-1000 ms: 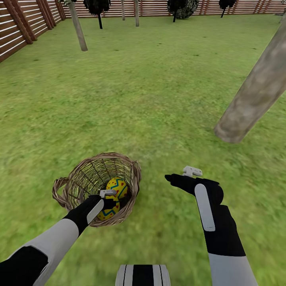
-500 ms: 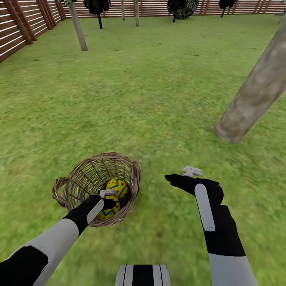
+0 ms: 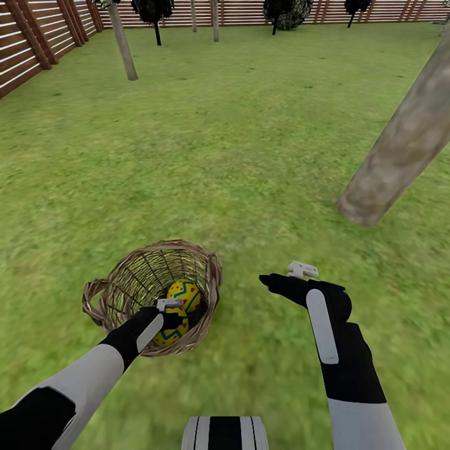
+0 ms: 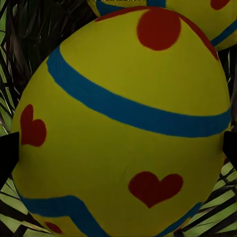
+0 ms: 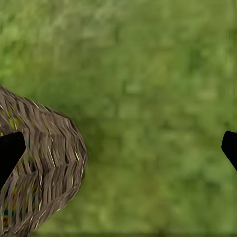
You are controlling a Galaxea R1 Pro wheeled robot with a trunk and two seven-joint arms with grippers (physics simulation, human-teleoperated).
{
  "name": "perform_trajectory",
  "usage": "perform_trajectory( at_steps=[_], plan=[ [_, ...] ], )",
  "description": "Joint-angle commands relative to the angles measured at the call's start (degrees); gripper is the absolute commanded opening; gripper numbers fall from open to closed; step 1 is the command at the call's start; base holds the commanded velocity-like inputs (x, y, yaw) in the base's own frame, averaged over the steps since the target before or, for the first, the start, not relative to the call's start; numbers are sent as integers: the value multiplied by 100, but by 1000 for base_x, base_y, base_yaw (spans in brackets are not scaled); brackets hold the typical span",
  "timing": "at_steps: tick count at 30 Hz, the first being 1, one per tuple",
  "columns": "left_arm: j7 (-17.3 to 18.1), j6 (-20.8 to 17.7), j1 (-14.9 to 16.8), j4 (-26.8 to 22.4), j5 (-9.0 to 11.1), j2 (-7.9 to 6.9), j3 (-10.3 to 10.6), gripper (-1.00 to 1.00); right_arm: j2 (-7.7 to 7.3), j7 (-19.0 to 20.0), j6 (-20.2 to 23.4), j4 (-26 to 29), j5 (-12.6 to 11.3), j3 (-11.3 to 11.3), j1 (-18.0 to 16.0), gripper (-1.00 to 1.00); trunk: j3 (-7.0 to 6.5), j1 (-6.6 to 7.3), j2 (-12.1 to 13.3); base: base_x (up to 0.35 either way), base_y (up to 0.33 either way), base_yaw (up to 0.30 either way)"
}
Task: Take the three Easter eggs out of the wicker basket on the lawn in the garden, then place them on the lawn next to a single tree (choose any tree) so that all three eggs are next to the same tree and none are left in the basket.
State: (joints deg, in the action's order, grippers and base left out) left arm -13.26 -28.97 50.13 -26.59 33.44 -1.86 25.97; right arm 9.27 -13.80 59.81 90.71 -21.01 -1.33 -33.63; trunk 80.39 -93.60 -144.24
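The basket (image 3: 155,294) stands on the lawn (image 3: 250,144), on the robot's left side. Inside it lie yellow eggs (image 3: 178,309) with blue bands and red marks; I can count two for sure, a third I cannot tell. The left gripper (image 3: 170,307) reaches over the near rim into the basket. In the left wrist view one egg (image 4: 123,128) sits between its two dark fingertips (image 4: 7,153), which show at both sides of the egg, but I cannot tell if they already press it.

The right gripper (image 3: 275,279) hangs above the grass just beside the basket, with fingers (image 5: 10,150) spread wide and nothing between them; the woven basket wall (image 5: 44,168) is close to one finger.

A thick tree (image 3: 400,150) stands on the grass ahead at the robot's right, well apart from the basket. A wooden fence (image 3: 25,44) closes the lawn at the far and left edges.
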Motion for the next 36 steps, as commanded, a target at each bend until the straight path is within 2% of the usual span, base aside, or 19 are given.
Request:
perform_trajectory(
  at_steps=[1,19,21,28,36],
  plan=[
    [-30,-12,-3,40,99,-7,45,-100,4,-52,19,4,-61,-7,-3,100,5,-1,-1,0,0,0],
    [-27,-18,0,40,100,-7,31,-100,4,-52,19,3,-61,5,-3,100,5,-1,-1,0,0,0],
    [-26,-20,2,43,100,-7,31,-100,4,-52,19,2,-61,8,-3,100,-39,4,2,0,0,0],
    [-35,-19,4,43,100,-7,28,-100,4,-52,19,2,-61,3,-3,100,-39,4,2,0,0,0],
    [-64,-22,6,40,101,-7,9,-100,4,-52,19,3,-61,4,-3,100,-150,17,9,0,0,0]
  ],
)
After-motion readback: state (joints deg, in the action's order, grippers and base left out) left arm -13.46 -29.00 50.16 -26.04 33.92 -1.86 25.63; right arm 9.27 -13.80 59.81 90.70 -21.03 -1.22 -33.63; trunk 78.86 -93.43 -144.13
